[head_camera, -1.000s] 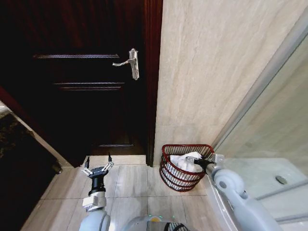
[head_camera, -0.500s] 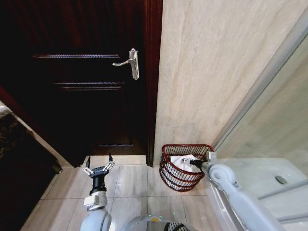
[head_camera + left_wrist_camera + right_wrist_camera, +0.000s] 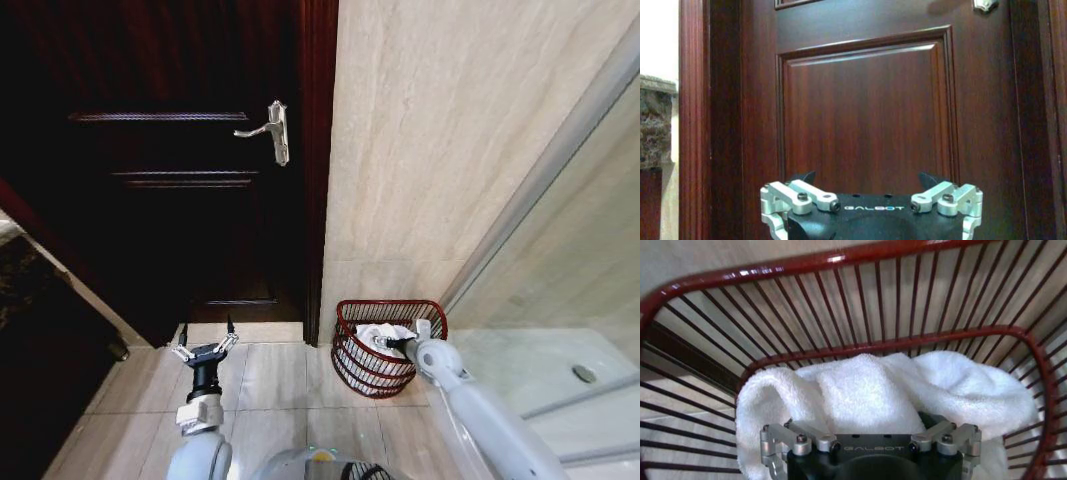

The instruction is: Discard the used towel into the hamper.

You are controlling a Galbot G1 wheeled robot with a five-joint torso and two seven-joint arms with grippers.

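Dark reddish wood fills the left of the head view: a panelled door (image 3: 180,180) with a silver lever handle (image 3: 270,130) near its right edge, and in the left wrist view the same door (image 3: 867,110) stands straight ahead of the camera. Low in front of it, over the pale floor tiles (image 3: 270,390), the left gripper (image 3: 205,343) is held level, pointing at the door, with its fingers spread wide apart and nothing between them; the left wrist view shows only its two dark fingertips (image 3: 803,176) standing well apart above the metal knuckles. To the right of the door frame a beige stone wall (image 3: 440,150) runs down to the floor, and at its foot, just beside the frame, stands the hamper (image 3: 352,368), its red wire rim and thin bars tilted a little toward the robot. A white towel (image 3: 378,335) lies bundled inside it. The right gripper (image 3: 385,344) reaches in over the hamper's near right rim and is down among the cloth. From the right wrist view, the towel (image 3: 867,395) is heaped against the far bars of the hamper (image 3: 840,262), folded over itself, and the right gripper's fingers are wide apart, not closed on the cloth. Further right, a glass shower screen (image 3: 570,250) slants across the view, with a white shower tray (image 3: 560,365) behind it.
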